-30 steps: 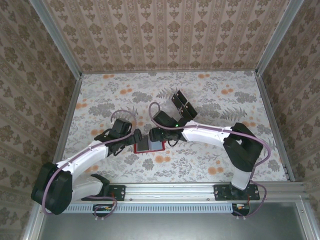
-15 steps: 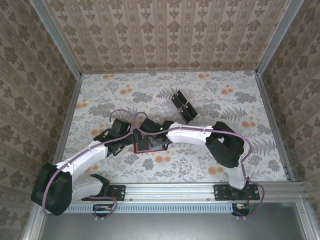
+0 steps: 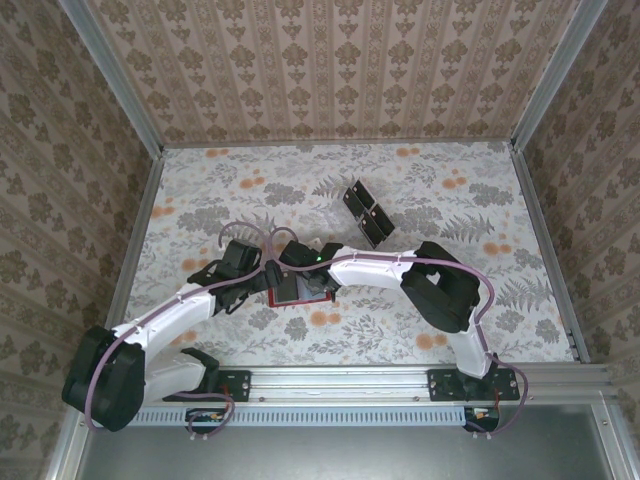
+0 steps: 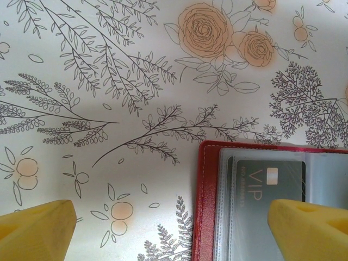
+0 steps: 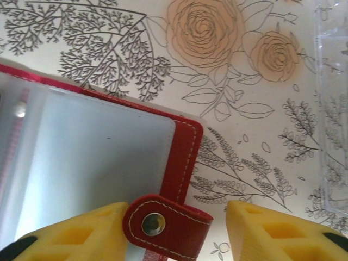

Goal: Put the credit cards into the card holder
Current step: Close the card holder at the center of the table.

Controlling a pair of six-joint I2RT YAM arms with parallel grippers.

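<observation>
Tabletop (image 3: 200,190): the floral sheet looks smooth, so the card holder could skate across it if it is pushed from only one side.
Clear tray (image 5: 333,109): it lies near the holder's tab end. It is hard to see against the print, so a sweeping arm could clip it.
Card holder (image 5: 185,155): it lies open near the middle of the tabletop between the two grippers. If the tab is tugged, the cover may fold over the sleeves or lift off.
Left gripper (image 4: 171,231): jaws wide apart and holding nothing, one finger over the plastic sleeve. Whether it touches I cannot tell; if it does not, the holder is free to shift.
Right gripper (image 5: 174,228): jaws apart on either side of the snap tab, with a gap at one finger. Closing off-centre could twist the holder.
Credit cards (image 3: 367,212): the black stack lies well apart, farther back. Glossy and thin, a card is likely to slip from a pinch.
Sleeved card (image 4: 266,182): it sits inside the holder and could slide out if the holder tilts.
Snap tab (image 5: 166,223): small, stiff and easy to miss.
</observation>
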